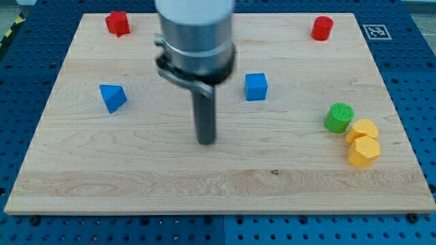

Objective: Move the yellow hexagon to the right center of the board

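Note:
A yellow hexagon (364,152) lies near the board's right edge, below centre height. A second yellow block (362,129), rounded or hexagonal, touches it from above. A green cylinder (338,117) touches that second yellow block at its upper left. My tip (206,141) rests on the board near its middle, far to the left of the yellow blocks and touching no block. The arm's grey body (195,37) hangs over the board's upper middle.
A blue cube (256,86) sits right of the rod, above the tip. A blue triangular block (112,97) is at the left. A red block (118,23) is at the top left and a red cylinder (322,28) at the top right. The wooden board (136,177) lies on a blue perforated table.

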Robot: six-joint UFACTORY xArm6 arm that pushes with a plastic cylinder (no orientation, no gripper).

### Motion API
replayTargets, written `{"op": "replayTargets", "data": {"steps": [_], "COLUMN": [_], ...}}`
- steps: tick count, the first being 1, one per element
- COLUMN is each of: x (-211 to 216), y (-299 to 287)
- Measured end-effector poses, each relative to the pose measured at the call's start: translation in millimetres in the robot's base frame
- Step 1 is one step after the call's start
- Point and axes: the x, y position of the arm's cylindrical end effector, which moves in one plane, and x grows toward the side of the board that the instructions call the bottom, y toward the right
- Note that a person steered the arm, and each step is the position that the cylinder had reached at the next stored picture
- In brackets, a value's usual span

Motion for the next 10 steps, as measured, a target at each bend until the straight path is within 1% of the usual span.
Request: {"op": "replayTargets", "data": {"steps": [1, 2, 3, 4, 5, 6, 8, 9, 10], "x": [50, 61, 55, 42, 40, 37, 7, 0, 6], "y": [80, 204, 316, 346, 330, 289, 178, 127, 124]}}
